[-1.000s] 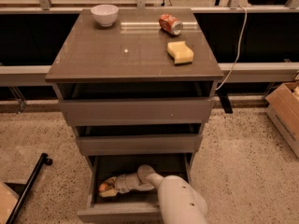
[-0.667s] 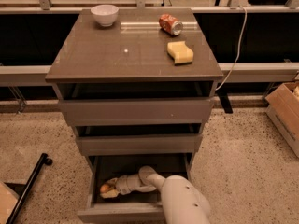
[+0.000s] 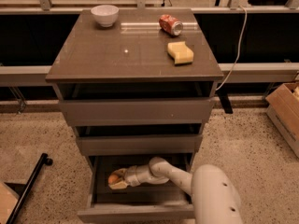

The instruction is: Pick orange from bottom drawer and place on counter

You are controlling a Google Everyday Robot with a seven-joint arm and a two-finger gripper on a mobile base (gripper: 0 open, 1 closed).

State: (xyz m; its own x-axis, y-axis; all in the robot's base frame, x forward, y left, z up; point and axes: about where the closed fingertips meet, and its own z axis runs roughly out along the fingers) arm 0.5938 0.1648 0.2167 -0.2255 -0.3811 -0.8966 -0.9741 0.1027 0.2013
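Note:
The bottom drawer [image 3: 135,213] is pulled open, below two shallower drawers that stand slightly open. My gripper [image 3: 113,179] reaches into its left part from the right, with the white arm [image 3: 187,176] coming in over the front right corner. The fingers [image 3: 119,186] sit above and below the small orange [image 3: 113,176] and are shut on it, holding it just off the drawer floor. The counter [image 3: 131,55] is the glossy grey-brown top of the cabinet, well above the gripper.
On the counter stand a white bowl [image 3: 104,15] at the back left, a red soda can [image 3: 170,24] lying at the back right and a yellow sponge [image 3: 180,52] near the right edge. A cardboard box [image 3: 285,111] is on the floor at right, a black pole [image 3: 28,185] at left.
The gripper and the orange have moved a little up and to the right inside the drawer. The arm's forearm has shifted with them.

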